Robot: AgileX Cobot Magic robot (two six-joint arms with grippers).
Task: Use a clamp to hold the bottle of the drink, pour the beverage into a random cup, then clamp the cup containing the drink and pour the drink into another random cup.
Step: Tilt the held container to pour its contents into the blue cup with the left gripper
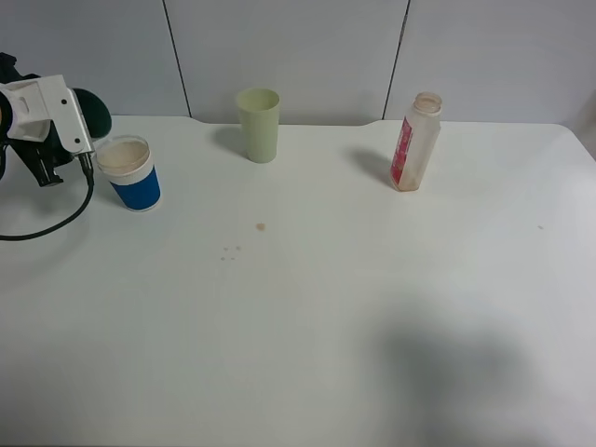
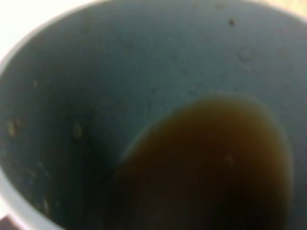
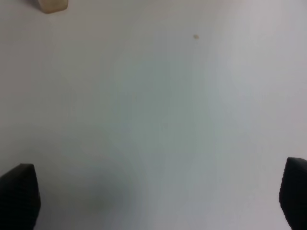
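The teal-green tumbler (image 1: pixel 96 112) shows as a dark teal shape at the far left, lifted and tilted behind my left gripper (image 1: pixel 79 123), which is shut on it. Its teal inside (image 2: pixel 72 96) fills the left wrist view, with the reddish-brown beverage (image 2: pixel 206 163) pooled to one side. Just beside it on the table stands the blue-banded white cup (image 1: pixel 130 173), pinkish-beige inside. No stream shows between them. The bottle (image 1: pixel 416 142) stands upright at the back right; its base (image 3: pixel 53 5) edges into the right wrist view. My right gripper (image 3: pixel 153 201) hangs open over bare table.
A taller pale yellow-green cup (image 1: pixel 259 123) stands at the back middle. Small brown drops (image 1: pixel 261 226) mark the white table (image 1: pixel 326 326) in front of it. A black cable (image 1: pixel 56 223) loops under the left arm. A grey wall runs close behind the table.
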